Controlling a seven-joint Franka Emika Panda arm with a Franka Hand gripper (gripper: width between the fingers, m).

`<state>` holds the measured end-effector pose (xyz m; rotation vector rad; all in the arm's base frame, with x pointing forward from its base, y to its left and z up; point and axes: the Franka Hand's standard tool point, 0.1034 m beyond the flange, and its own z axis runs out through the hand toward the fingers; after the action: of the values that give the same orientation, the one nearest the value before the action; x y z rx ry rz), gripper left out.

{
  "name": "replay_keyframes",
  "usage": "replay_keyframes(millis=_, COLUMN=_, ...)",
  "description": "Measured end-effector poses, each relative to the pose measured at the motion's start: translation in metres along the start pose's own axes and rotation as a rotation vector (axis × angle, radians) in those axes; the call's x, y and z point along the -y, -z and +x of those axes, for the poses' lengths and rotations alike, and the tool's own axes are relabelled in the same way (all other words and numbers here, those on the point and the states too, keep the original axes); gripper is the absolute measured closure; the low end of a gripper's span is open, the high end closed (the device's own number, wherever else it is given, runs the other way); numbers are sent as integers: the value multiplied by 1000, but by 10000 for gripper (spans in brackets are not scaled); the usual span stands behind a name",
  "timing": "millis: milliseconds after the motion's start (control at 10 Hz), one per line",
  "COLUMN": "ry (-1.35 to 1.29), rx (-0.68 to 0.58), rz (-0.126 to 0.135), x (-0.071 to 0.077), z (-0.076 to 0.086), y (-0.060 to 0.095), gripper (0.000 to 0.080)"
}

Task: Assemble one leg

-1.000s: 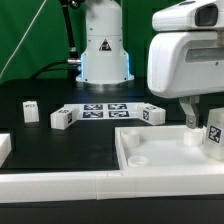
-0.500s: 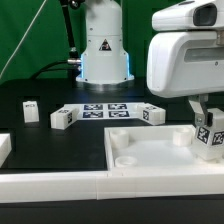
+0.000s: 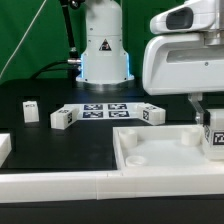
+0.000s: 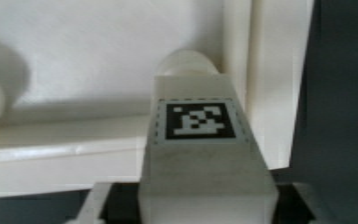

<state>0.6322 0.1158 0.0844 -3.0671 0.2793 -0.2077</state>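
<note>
- The arm (image 3: 104, 50) has its base at the far centre. Its white wrist housing fills the exterior view's upper right and hides the links between them.
- The square panel (image 3: 160, 150) lies near, at the right, and the frame edge cuts off its right side.
- The gripper (image 3: 209, 118) points down over the panel's near right corner and pinches the leg. The wrist view shows only dark slivers of its fingers (image 4: 105, 200).
- The leg (image 3: 214, 136) stands upright with its tag facing out, and the frame clips it. Contact with the panel cannot be determined.
</note>
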Motion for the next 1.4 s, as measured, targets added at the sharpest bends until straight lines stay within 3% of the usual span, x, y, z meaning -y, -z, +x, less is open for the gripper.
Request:
replay_keyframes(millis=400, ry=-428, rx=-3, rz=-7, x=-4, z=-1, y=-1, gripper=507)
replay_keyframes(millis=700, ry=-827, rx=-4, rz=-37, x=1, z=-11, y=-1, gripper=506)
replay_keyframes(millis=1000, ry=-1011, rx=8, rz=-25, x=-2, z=-10, y=-1, gripper=506)
replay_keyframes(millis=1300, ry=-1028, rx=19, rz=-15, x=-1, z=-11, y=-2, gripper=494)
replay_keyframes(millis=1400, ry=-991, rx=20, rz=-15, x=-1, z=-12, y=-2, gripper=308)
